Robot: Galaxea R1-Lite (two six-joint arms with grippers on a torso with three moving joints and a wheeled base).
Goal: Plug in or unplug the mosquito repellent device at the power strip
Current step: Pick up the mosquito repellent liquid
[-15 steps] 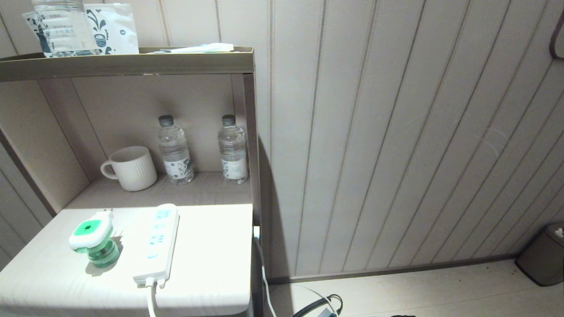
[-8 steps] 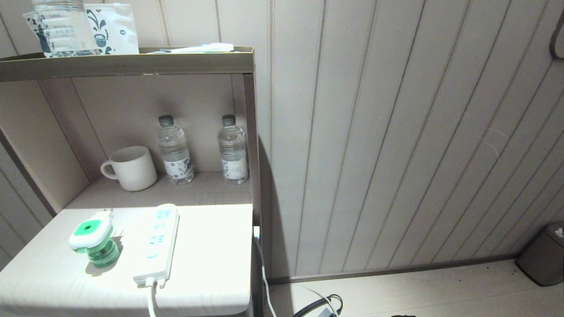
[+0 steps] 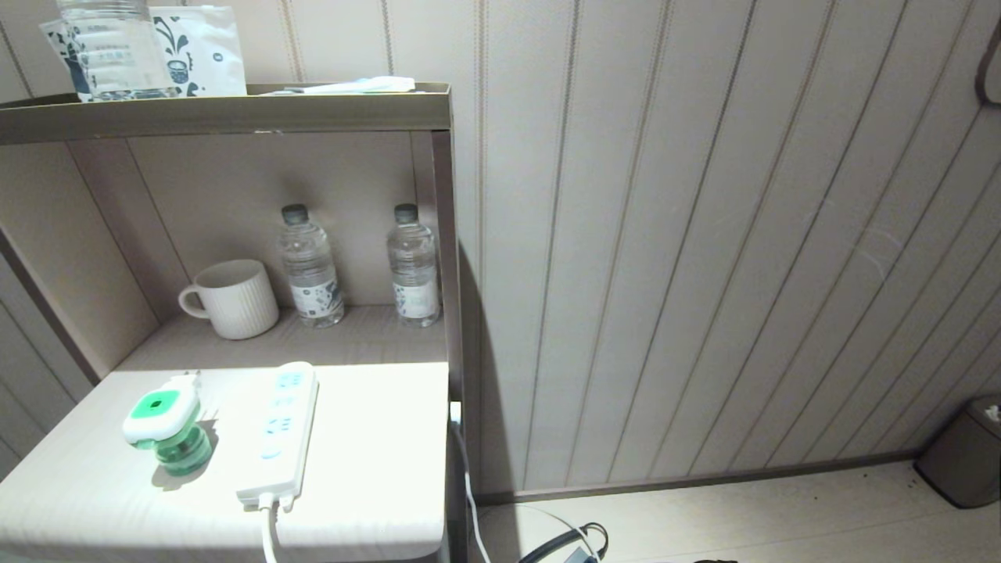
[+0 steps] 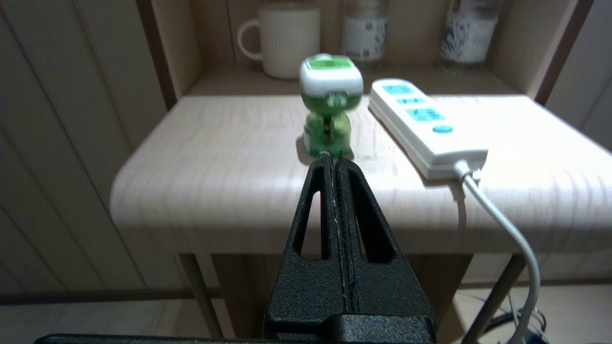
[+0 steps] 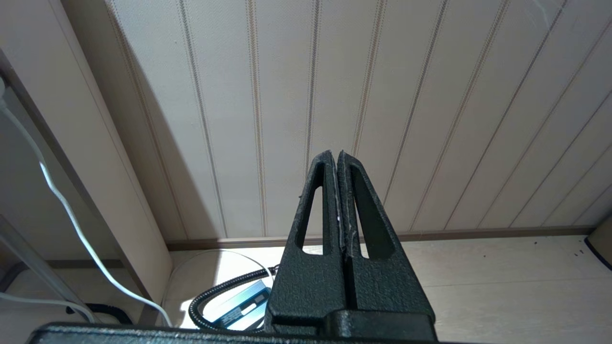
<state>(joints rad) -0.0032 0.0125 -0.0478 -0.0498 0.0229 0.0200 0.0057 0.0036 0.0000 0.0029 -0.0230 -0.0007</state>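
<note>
the mosquito repellent device [image 3: 166, 428] stands upright on the white table [image 3: 375, 485], just beside the power strip [image 3: 279, 428] and not plugged into it; the left gripper [image 4: 334, 161] hangs in front of the table edge, fingers pressed together on nothing; the right gripper [image 5: 336, 155], likewise pressed together and empty, faces the panelled wall [image 5: 430, 95].

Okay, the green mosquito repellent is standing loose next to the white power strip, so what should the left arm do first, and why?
Probably open the left end effector and ease it toward the small white-topped green mosquito repellent device. Its fingers are pressed shut, short of the device, which stands unplugged on the pale wooden table beside the long white power strip. The right end effector is shut, facing the wall.
</note>
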